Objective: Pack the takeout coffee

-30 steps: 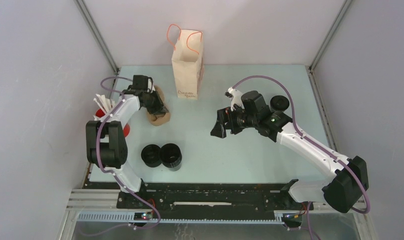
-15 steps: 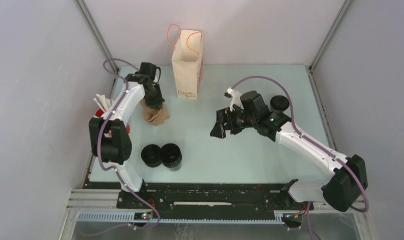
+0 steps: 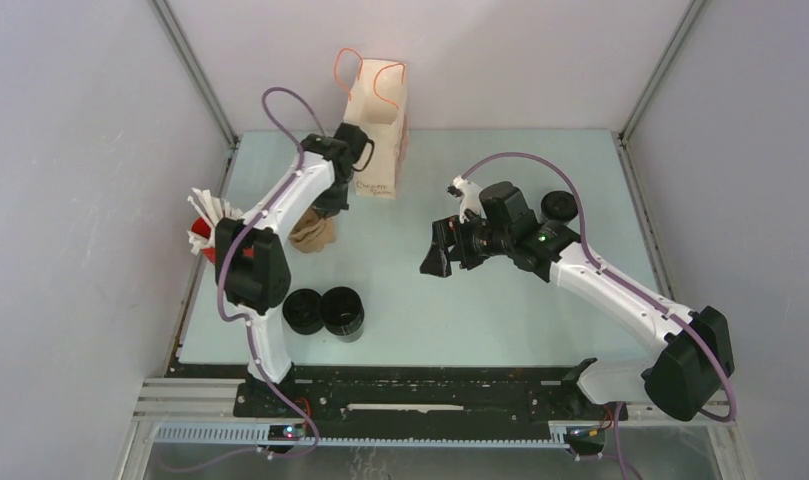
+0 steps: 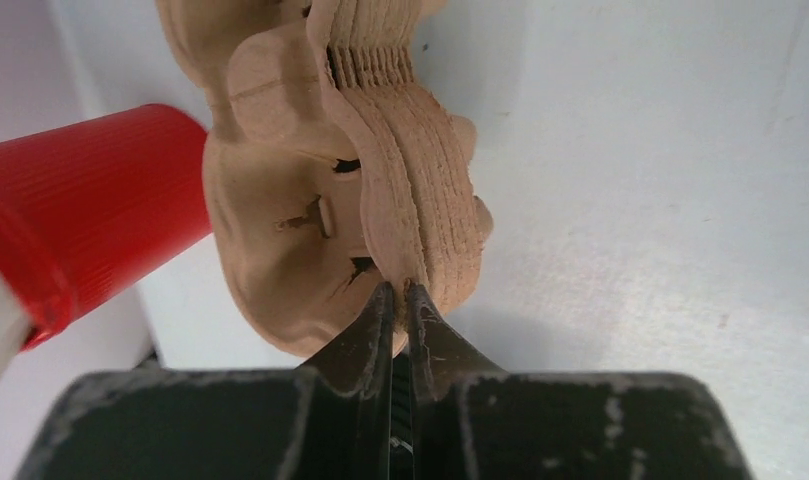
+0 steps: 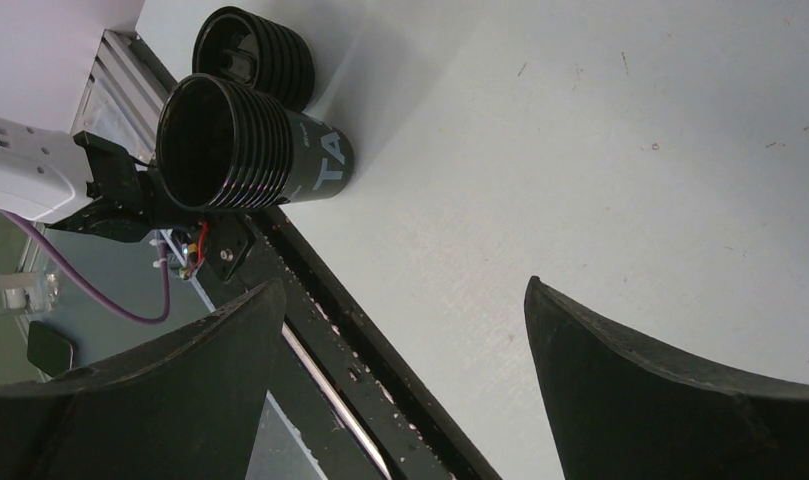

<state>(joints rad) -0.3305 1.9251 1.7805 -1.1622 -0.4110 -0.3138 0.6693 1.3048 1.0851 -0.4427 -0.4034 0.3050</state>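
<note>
The left end effector (image 4: 400, 300) is closed down to a thin pinch on an edge of the brown pulp cup carrier (image 4: 310, 200), with both fingertips pressed against the stacked layers. The carrier is toward the far left corner of the surface (image 3: 480, 330), just left of the paper bag (image 3: 375, 130) standing at the far edge. I cannot tell whether the carrier rests on the surface or hangs clear of it. A red cup (image 3: 202, 240) with white sticks (image 3: 208, 208) is at the left edge, near the carrier.

The right end effector (image 5: 402, 290) gapes wide with nothing between its fingers and hovers over the middle of the surface.

The 1st takeout coffee (image 3: 302, 310) and the 2nd takeout coffee (image 3: 342, 312), both black, stand touching side by side close to the near edge, left of its middle. Both are well apart from either end effector. The 3rd takeout coffee (image 3: 560, 207) stands in the far right part of the surface, just behind the right arm's wrist.
</note>
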